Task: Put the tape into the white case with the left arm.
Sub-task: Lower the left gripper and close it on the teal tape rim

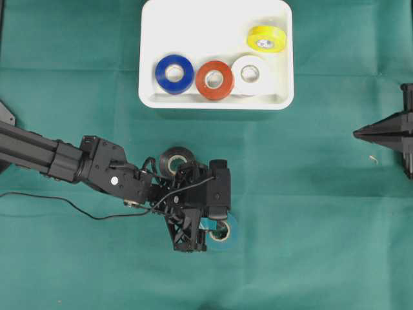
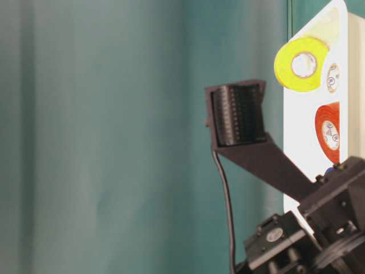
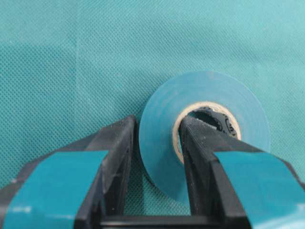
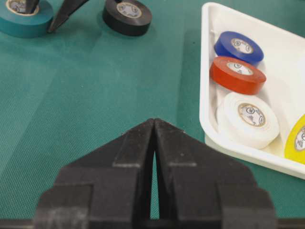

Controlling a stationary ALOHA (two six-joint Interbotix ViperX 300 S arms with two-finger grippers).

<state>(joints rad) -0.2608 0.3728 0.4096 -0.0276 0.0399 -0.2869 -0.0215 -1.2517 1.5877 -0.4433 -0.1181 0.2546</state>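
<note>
With its teal-striped black left gripper (image 3: 159, 138) pinched onto the teal tape roll's (image 3: 205, 124) wall — grasp made — next comes lifting it toward the shallow white plastic case (image 1: 216, 100), well beyond.

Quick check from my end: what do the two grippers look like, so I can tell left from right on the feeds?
The left gripper is black, with two long pointed fingers bearing teal tape strips and thin black cables looping over its wrist. The right gripper is plain matte black, with pointed fingers and no tape strips.
</note>
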